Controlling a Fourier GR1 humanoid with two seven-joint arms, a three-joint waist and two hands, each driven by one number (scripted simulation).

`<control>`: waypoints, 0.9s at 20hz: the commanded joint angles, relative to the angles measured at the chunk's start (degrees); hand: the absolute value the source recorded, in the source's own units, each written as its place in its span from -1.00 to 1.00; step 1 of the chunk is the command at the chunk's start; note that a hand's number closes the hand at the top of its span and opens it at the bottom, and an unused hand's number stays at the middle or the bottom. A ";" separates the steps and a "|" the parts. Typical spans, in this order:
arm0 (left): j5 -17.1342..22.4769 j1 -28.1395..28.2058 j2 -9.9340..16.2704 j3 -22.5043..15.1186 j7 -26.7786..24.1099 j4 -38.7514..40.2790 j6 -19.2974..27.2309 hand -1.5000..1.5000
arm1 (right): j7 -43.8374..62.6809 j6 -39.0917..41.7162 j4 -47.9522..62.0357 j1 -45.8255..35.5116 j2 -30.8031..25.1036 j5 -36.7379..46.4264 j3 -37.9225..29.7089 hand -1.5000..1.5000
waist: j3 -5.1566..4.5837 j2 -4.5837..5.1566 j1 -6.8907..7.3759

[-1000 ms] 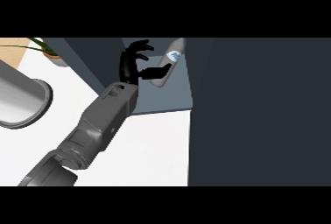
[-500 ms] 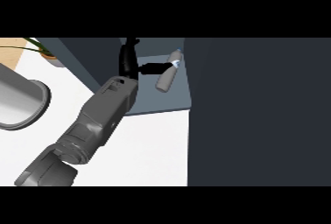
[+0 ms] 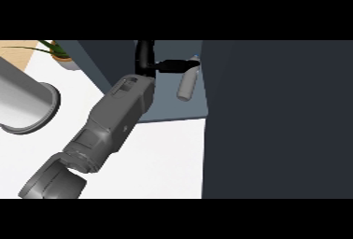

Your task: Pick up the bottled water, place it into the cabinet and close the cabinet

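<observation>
Bottle (image 3: pixel 185 85): pale and slim, cap uppermost, tilted with its base swung toward the left. Sits inside the cabinet (image 3: pixel 172 112), over the grey-blue shelf floor, close beside the dark panel (image 3: pixel 276 116) that forms the cabinet's right side. Whether standing on the shelf or held clear of it cannot be told.

Left hand (image 3: pixel 145 57): black, inside the cabinet, just left of the bottle. Meets the bottle at its upper part, below the cap. Whether gripping the bottle or merely touching it with an open hand cannot be told. Upper part of the hand cut off by the view's top edge.

Left forearm (image 3: pixel 117 116): grey, runs diagonally from the lower left up into the cabinet and crosses the shelf's front edge.

Counter (image 3: pixel 165 158): white, in front of the cabinet and to its left.

Cylinder (image 3: pixel 21 102): grey, large, on the counter well to the left of the cabinet, partly cut off by the view's edge.

Plant (image 3: pixel 60 55): green leaves in a small pot, on the counter near the cabinet's left wall.
</observation>
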 commanded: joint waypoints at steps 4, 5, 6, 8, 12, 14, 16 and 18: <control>0.07 1.06 -1.14 1.32 -1.69 -0.56 -5.97 -1.00 | 2.67 -0.08 -3.53 0.28 -0.74 -6.87 -3.59 -1.00 | 0.09 -0.75 1.93; 0.46 3.23 -1.45 -0.18 -2.71 -2.75 -4.54 -1.00 | 4.45 -1.30 -4.49 -1.03 0.82 -2.35 0.74 -1.00 | 0.07 -0.96 1.95; 0.77 2.82 -1.46 0.03 -2.17 -3.34 -4.84 -1.00 | 8.37 -2.63 -9.67 1.08 0.32 -4.22 0.85 -1.00 | 0.04 -0.98 2.15; 1.56 4.01 -1.47 0.46 -1.94 -4.67 -6.21 -1.00 | 8.61 -3.14 -5.32 -3.50 0.02 -5.64 -1.49 -1.00 | 0.08 -1.03 2.82; 3.99 8.33 -1.48 -2.62 -0.48 -11.11 -5.19 -1.00 | 8.77 -3.11 -9.57 1.76 0.84 -4.96 0.81 -1.00 | 0.07 -1.64 2.28; 5.46 12.92 -1.48 -5.88 -0.67 -14.38 -5.78 -1.00 | 7.08 -1.41 -8.46 1.93 -0.38 -4.10 0.66 -1.00 | 0.08 -1.74 2.01; 6.18 17.81 -1.48 -8.70 -0.52 -18.98 -7.21 -1.00 | 5.33 -3.44 -2.84 -2.28 2.51 -0.35 2.60 -1.00 | 0.10 -1.79 3.17; 6.87 17.91 -1.48 -10.64 1.31 -24.05 -7.77 -1.00 | 8.45 -4.00 -7.13 0.17 1.78 -1.47 3.15 -1.00 | 0.08 -1.89 3.42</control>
